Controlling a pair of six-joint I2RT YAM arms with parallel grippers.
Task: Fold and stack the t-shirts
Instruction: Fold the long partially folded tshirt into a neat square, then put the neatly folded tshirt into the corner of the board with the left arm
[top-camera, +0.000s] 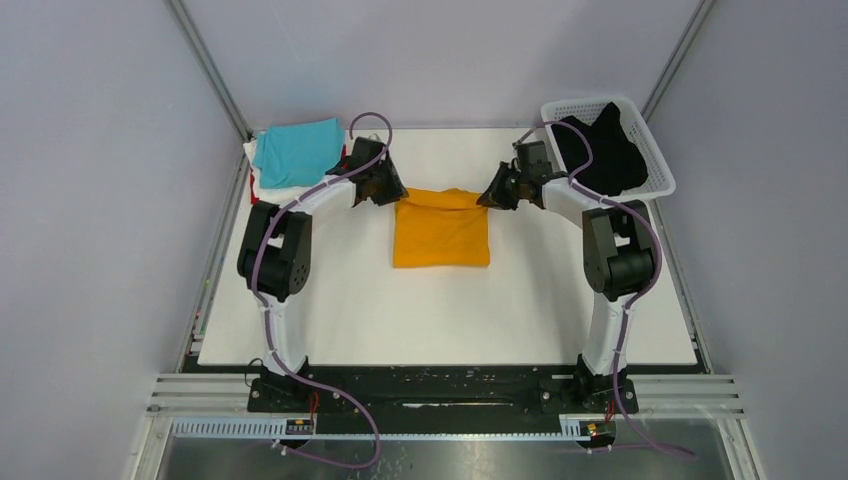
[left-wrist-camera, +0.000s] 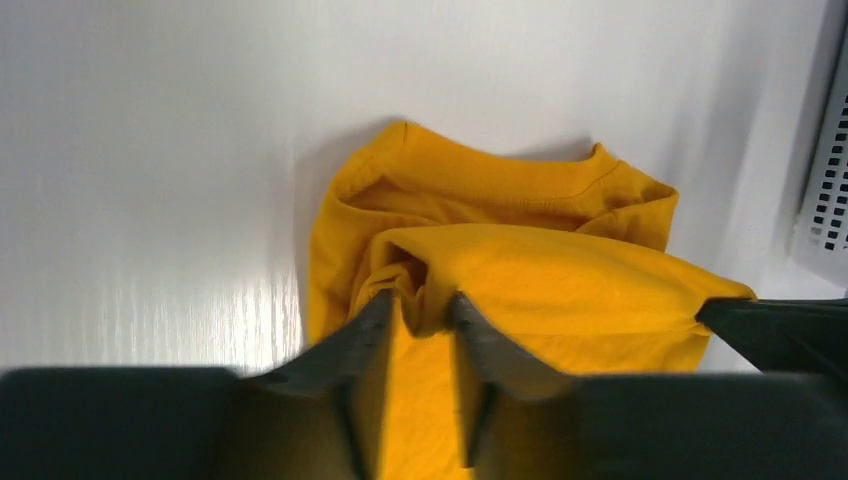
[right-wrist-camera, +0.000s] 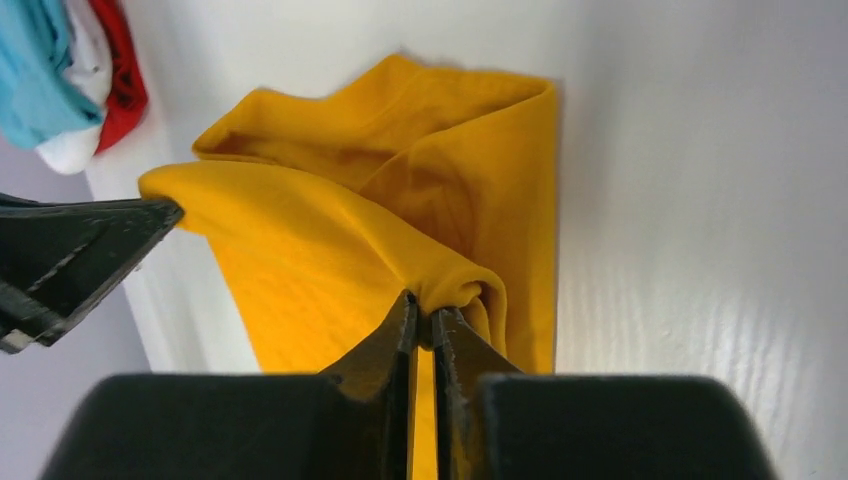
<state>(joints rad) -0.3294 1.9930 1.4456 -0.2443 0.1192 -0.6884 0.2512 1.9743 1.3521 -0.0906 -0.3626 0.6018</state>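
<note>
The orange-yellow t-shirt (top-camera: 441, 230) lies in the middle of the white table (top-camera: 400, 310), folded into a small square shape. Its far edge is lifted up a bit, w/ one corner in each gripper.

The L gripper (left-wrist-camera: 420, 308) pinches the far left corner, and cloth is bunched up btwn its two fingers. The R gripper (right-wrist-camera: 422, 318) pinches the far right corner. Its fingers are almost pressed together w/ a thin fold of cloth btwn them. The held edge hangs like a loose band from one gripper to the other. The rest of the shirt rests on the table.

At the far left corner of the table is a pile, well apart from the orange-yellow one. The turquoise t-shirt (top-camera: 297, 148) is on top, w/ the white t-shirt (top-camera: 278, 181) under it. A bit of the red t-shirt (right-wrist-camera: 125, 80) peeks out by the white.

At the far right, the black t-shirt (top-camera: 600, 150) lies in a white plastic basket (top-camera: 655, 165).
</note>
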